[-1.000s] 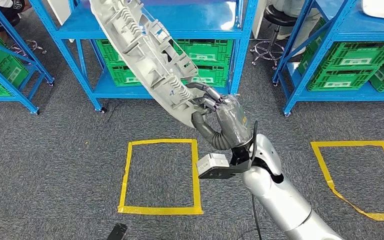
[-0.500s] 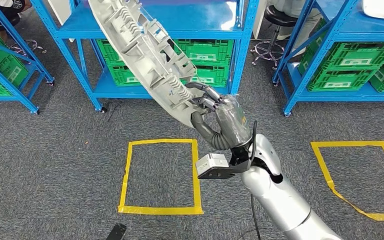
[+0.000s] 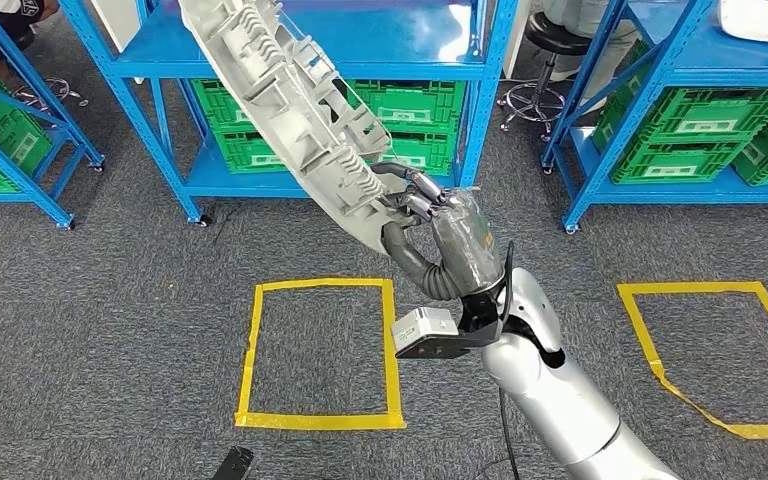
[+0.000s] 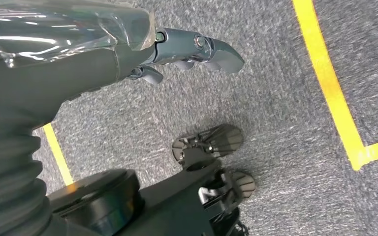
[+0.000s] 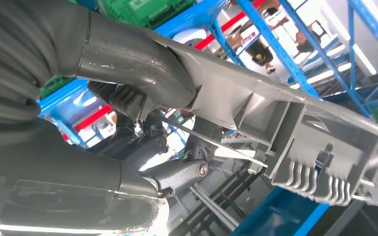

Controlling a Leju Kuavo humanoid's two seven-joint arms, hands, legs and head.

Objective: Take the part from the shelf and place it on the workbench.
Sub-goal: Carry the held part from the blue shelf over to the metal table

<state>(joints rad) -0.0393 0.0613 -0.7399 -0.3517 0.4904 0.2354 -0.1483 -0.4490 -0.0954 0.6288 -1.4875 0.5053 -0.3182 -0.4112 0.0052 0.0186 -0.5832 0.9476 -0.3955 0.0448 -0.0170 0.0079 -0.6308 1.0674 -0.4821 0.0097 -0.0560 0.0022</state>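
- Above the fingers: ribbed grey plastic trim part (image 3: 295, 110) runs up and away from the right hand (image 3: 430, 235), clear of the blue shelf (image 3: 400, 40) behind.
- Right hand's fingers (image 3: 412, 192) and thumb clamp the part's lower end.
- Left hand (image 4: 128, 54) hangs over carpet, fingers stretched open, holding nothing.
- Likely light and stiff, but long: end grip gives leverage, thin ribs could snap. Mid-span hold would be steadier.

Bright, even overhead light in the head view — soft shadows on the grey carpet (image 3: 110, 300), glare on the blue shelf (image 3: 390, 40). The right wrist view blows out white behind the part (image 5: 275, 123), its nearest surfaces blurred.
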